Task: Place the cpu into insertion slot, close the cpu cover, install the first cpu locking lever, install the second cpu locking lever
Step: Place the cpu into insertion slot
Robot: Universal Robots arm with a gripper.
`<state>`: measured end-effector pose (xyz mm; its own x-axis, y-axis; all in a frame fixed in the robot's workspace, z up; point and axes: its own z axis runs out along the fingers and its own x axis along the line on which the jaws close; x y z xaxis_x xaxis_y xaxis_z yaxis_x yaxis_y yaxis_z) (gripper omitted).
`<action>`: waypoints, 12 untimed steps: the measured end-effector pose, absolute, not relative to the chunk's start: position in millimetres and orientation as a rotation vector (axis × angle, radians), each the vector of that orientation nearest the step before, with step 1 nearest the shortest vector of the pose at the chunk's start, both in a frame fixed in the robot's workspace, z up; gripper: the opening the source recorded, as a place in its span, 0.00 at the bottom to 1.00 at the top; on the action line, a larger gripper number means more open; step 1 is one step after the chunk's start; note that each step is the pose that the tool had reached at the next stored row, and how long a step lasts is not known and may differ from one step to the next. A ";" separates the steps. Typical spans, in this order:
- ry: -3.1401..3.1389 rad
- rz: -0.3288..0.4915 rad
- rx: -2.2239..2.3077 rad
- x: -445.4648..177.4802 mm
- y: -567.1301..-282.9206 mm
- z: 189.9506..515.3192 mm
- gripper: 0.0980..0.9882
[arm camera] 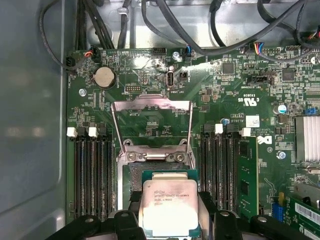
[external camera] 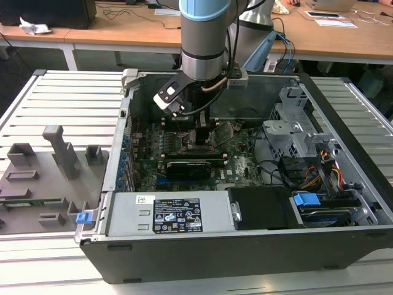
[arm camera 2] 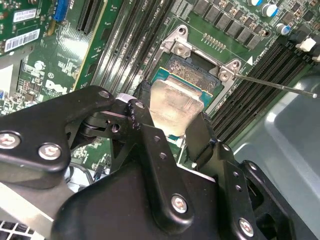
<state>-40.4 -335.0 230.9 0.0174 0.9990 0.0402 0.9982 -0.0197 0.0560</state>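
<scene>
While in gripper (arm camera: 171, 204), cpu (arm camera: 170, 210) over slot (arm camera: 131, 179)

One cpu (arm camera: 170, 207), one insertion slot (arm camera: 132, 180), one cpu cover (arm camera: 151, 103). White memory latches (arm camera: 71, 132): I count four in the first wrist view, two on each side of the cover. One coin cell (arm camera: 104, 77). In the exterior view there's one expansion card (external camera: 187, 167), one power supply (external camera: 166, 215), two blue plastic tabs (external camera: 306, 199), and one grey fixture tray (external camera: 37, 184) at nine o'clock of the single case (external camera: 245, 252).
</scene>
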 end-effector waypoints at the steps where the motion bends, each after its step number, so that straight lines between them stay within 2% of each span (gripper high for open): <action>1: 2.191 0.107 2.232 -40.3 -334.8 230.4 0.48; 12: 2.191 0.107 2.232 -40.4 -333.8 227.6 0.48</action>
<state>-40.4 -333.8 227.6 0.0174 0.9990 0.0406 0.9982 -0.0197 0.0561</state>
